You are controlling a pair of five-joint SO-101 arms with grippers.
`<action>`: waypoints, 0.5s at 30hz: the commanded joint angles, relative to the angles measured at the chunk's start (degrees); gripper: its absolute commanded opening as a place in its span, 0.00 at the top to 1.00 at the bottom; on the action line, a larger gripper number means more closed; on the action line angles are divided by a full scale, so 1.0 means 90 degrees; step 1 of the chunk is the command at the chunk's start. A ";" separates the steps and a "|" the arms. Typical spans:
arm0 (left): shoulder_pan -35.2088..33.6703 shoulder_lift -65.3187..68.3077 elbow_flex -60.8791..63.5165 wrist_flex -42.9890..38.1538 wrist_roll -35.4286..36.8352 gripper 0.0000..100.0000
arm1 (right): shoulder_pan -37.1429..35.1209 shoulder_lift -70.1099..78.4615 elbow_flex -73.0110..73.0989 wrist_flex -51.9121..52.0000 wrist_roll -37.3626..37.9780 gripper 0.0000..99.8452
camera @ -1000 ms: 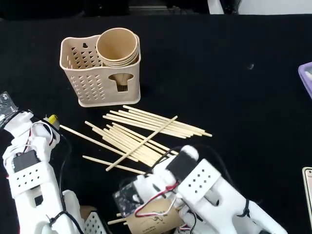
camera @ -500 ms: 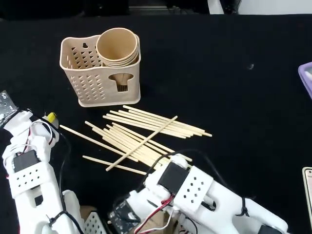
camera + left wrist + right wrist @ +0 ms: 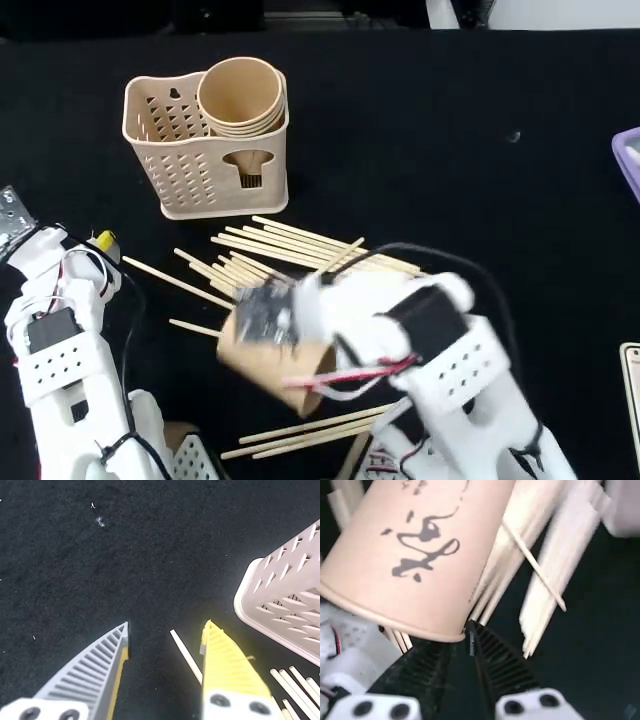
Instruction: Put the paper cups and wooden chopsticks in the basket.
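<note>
Right gripper (image 3: 468, 630) pinched on the rim of a paper cup (image 3: 420, 555); cup held on its side over the wooden chopsticks (image 3: 320, 252) scattered on the black table (image 3: 480, 200). Left gripper (image 3: 166, 625) spread wide, low over the table beside the basket (image 3: 190, 170). Stacked cups (image 3: 240, 95) sit in the basket's right-hand compartment, high view.

Partly hidden under paper cup (image 3: 265, 370) and arm: wooden chopsticks (image 3: 300, 246). Cut off at edge: basket (image 3: 282, 600) in left wrist view, purple container (image 3: 628, 158).
</note>
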 commanded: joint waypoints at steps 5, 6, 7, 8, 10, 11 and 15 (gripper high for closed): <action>-0.0034 -0.0127 -0.0112 -0.0059 0.0059 0.76 | 0.1934 0.0796 -0.0278 -0.0020 -0.1348 0.99; -0.0034 -0.0127 -0.0112 -0.0059 0.0059 0.76 | 0.2139 0.1079 -0.0288 -0.0166 -0.1631 0.99; -0.0034 -0.0127 -0.0112 -0.0059 0.0059 0.76 | 0.2315 0.1392 -0.0308 -0.0313 -0.1905 0.99; -0.0034 -0.0127 -0.0112 -0.0059 0.0059 0.76 | 0.2442 0.1744 -0.0327 -0.0430 -0.2139 0.99; -0.0034 -0.0127 -0.0112 -0.0059 0.0059 0.76 | 0.2491 0.2408 -0.0337 -0.0586 -0.2520 0.99; -0.0034 -0.0127 -0.0112 -0.0059 0.0059 0.76 | 0.2481 0.2701 -0.0337 -0.0635 -0.2637 0.99; -0.0034 -0.0127 -0.0112 -0.0049 0.0059 0.76 | 0.2510 0.3287 -0.0650 -0.0977 -0.2813 0.99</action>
